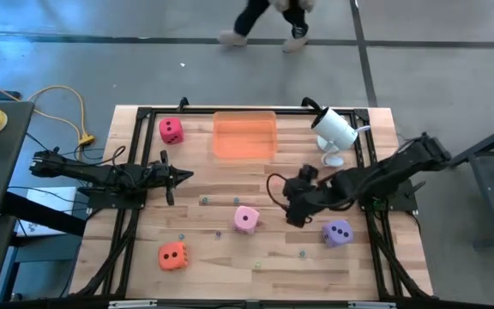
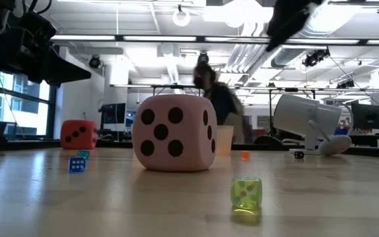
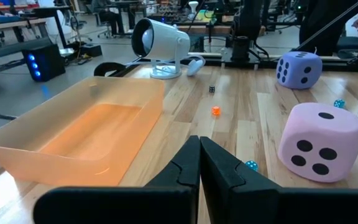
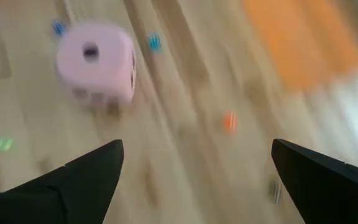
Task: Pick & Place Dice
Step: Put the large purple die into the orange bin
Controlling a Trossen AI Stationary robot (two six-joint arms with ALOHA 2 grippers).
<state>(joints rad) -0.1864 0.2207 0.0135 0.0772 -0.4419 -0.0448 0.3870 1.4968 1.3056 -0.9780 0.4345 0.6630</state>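
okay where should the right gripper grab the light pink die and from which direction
Probably from straight above, closing the open right gripper on two opposite flat side faces of the light pink die. It sits flat on the table with clear space all round.

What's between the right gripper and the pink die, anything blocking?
Nothing visible. The right gripper is open, just to the right of the light pink die, with only bare table between them. Only tiny dice lie scattered nearby. The left gripper waits shut at the table's left.
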